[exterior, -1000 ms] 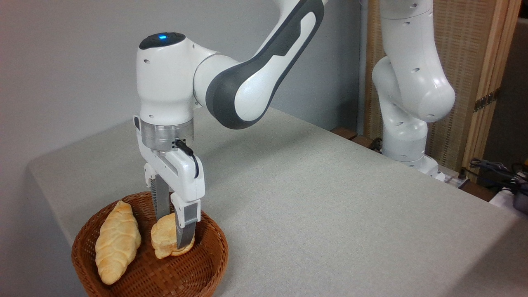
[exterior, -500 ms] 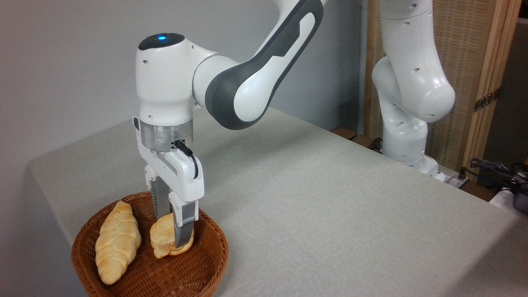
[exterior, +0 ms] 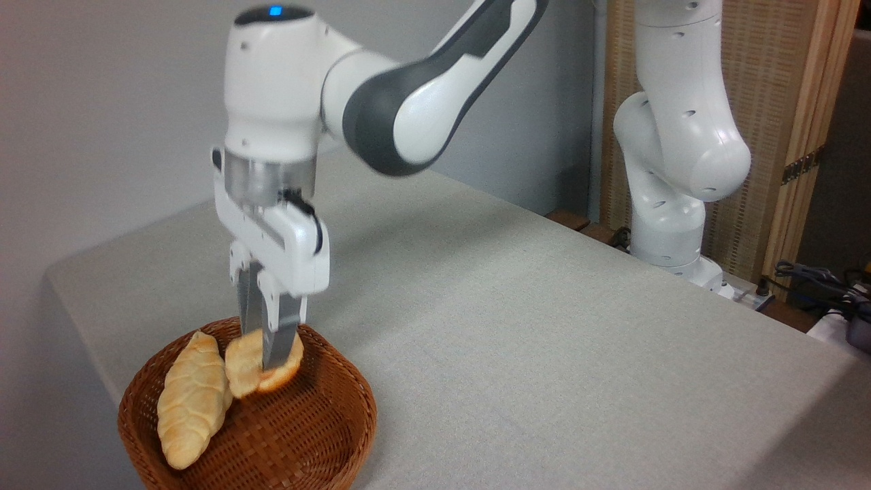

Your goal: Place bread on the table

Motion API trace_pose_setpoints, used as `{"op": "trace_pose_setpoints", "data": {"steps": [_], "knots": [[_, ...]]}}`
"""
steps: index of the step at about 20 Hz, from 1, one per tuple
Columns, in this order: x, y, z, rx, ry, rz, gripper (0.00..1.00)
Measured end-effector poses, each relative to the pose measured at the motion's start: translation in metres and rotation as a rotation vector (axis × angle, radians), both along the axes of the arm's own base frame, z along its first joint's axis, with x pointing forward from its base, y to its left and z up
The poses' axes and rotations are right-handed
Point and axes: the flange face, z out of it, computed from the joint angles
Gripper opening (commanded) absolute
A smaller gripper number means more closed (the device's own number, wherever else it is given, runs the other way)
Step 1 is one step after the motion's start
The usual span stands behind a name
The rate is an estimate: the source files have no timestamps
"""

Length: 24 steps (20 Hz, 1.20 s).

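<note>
Gripping the round bun [exterior: 246, 371], my gripper [exterior: 267, 354] hangs in the lower left of the frame, fingers [exterior: 277, 344] clamped on either side of it. Bun: tilted, held above the floor of the brown wicker basket [exterior: 299, 442], not on the table [exterior: 544, 327]. Long pointed loaf [exterior: 192, 400]: lying in the basket's left half, just beside the bun. Arm outline is motion-blurred.
</note>
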Motion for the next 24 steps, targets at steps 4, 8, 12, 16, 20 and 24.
{"op": "trace_pose_setpoints", "data": {"steps": [4,8,12,16,20,24], "knots": [[-0.032,0.010,0.036,-0.027,0.098,-0.002,0.48],[-0.058,0.013,0.032,-0.025,0.259,-0.019,0.76],[-0.071,0.014,0.002,-0.022,0.359,0.024,1.00],[-0.072,0.021,-0.019,-0.023,0.374,0.062,1.00],[-0.069,0.022,-0.025,-0.020,0.368,0.066,1.00],[-0.067,0.021,-0.025,-0.020,0.361,0.066,1.00]]}}
